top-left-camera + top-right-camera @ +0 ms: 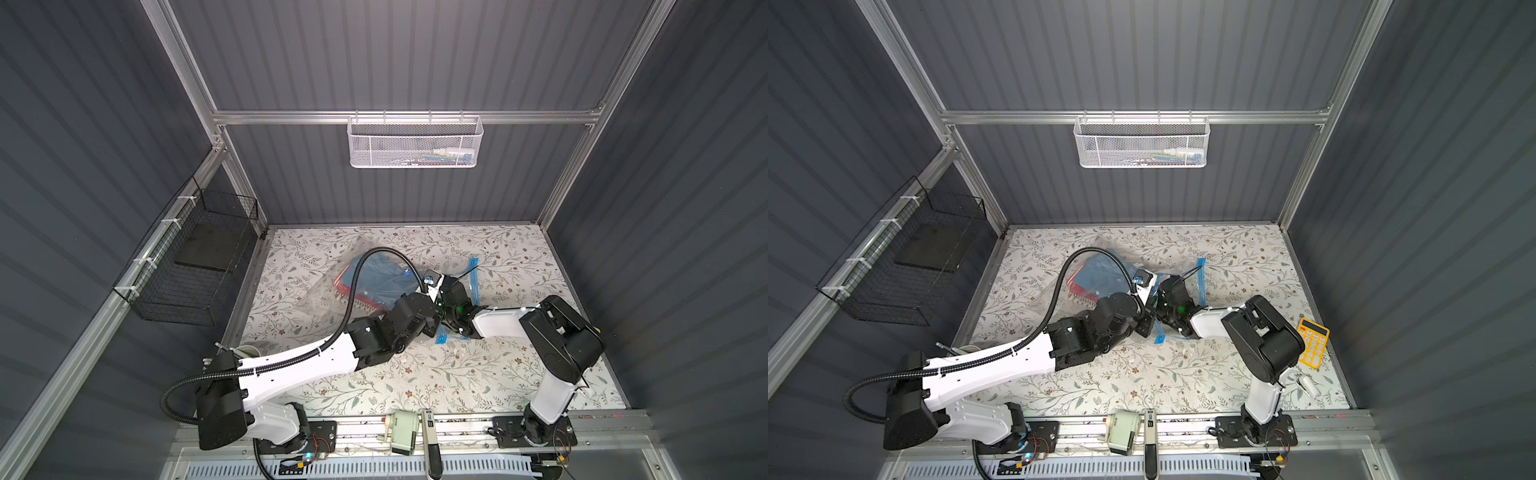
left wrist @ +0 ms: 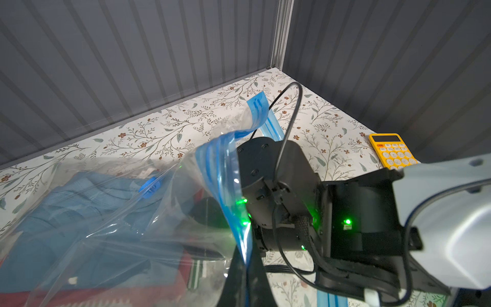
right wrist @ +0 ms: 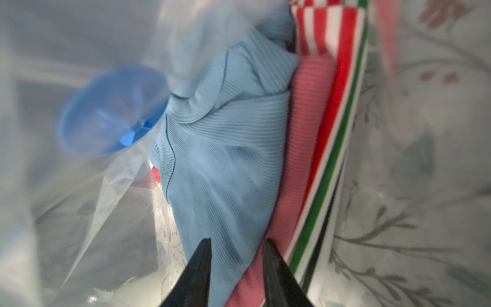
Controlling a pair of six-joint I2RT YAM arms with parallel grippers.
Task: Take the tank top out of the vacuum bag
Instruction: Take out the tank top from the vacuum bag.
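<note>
Left claw (image 2: 245, 265): clenched on the blue zip strip (image 2: 220, 170) of the vacuum bag (image 1: 322, 293), holding the mouth raised. Right claw (image 3: 236, 248): deep inside the bag, fingers parted, not yet gripping the blue ribbed tank top (image 3: 225, 159), near the valve cap (image 3: 111, 111), right beside pink ribbed cloth (image 3: 310, 106). Bag mid tabletop (image 1: 457, 374), tank top wholly inside. Looks like the extraction step: grip not yet made, nothing out yet. Next calls for closing on the tank top, then a straight pull back through the mouth, with a firm left grip to anchor the bag; risks dragging the pink cloth along.
</note>
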